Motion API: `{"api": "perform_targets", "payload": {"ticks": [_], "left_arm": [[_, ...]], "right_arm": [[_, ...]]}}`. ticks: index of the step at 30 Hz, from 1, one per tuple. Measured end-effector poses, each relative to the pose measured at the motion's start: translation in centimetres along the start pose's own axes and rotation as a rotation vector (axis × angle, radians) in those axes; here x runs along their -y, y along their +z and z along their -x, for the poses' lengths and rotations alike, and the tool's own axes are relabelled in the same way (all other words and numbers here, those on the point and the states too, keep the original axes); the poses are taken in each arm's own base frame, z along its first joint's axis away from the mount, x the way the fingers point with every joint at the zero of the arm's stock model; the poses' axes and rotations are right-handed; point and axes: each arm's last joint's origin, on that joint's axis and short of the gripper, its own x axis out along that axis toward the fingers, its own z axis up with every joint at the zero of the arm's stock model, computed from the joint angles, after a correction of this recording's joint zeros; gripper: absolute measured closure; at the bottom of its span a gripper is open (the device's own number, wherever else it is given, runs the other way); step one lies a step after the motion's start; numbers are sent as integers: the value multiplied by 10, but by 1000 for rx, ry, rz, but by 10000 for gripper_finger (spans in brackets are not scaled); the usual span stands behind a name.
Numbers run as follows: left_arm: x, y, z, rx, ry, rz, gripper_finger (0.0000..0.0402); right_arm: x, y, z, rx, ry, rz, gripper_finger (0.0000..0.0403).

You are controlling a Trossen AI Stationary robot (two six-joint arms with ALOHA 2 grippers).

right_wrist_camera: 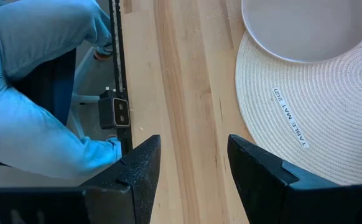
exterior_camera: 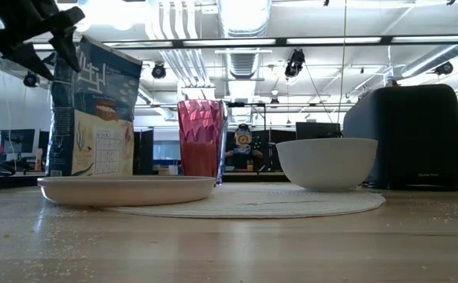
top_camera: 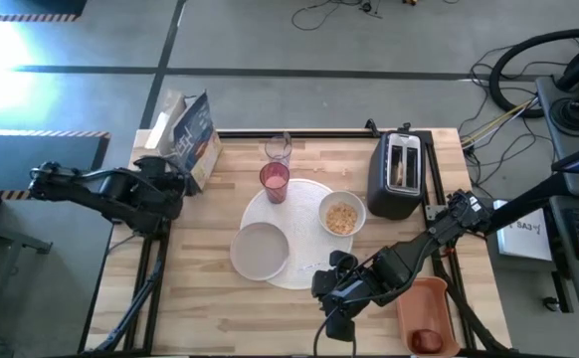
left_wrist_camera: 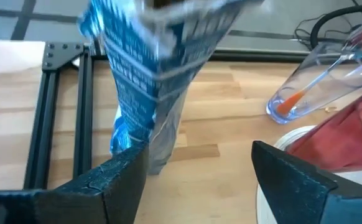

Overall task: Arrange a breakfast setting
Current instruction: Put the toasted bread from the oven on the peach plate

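Wooden table [top_camera: 195, 288] edge near pale plate [top_camera: 261, 250].

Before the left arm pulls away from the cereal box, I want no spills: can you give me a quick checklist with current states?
1. Left gripper open around nothing: ok.
2. Cereal box upright on the table: ok.
3. Bowl holds cereal: ok.
4. Pink tumbler upright on the round mat: ok.
5. Right gripper open, empty, over bare table: ok.
6. Toast in the toaster: cannot tell.
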Motion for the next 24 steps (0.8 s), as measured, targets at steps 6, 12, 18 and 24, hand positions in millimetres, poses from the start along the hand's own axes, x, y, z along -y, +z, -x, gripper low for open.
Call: {"api": "perform_targets", "payload": {"ticks": [6,12,18,24], "left_arm": [[5,16,14,1,-23,7,106],[13,22,26,-107,-84,-46,95],[26,13,29,-236,-161,-152,95],[68,-5,29,-346,-364,-279,95]], "right_arm": [[0,0,0,0,0,0,227],[0,0,0,0,0,-1,227],[0,0,0,0,0,0,227],[0,0,0,0,0,0,227]]}}
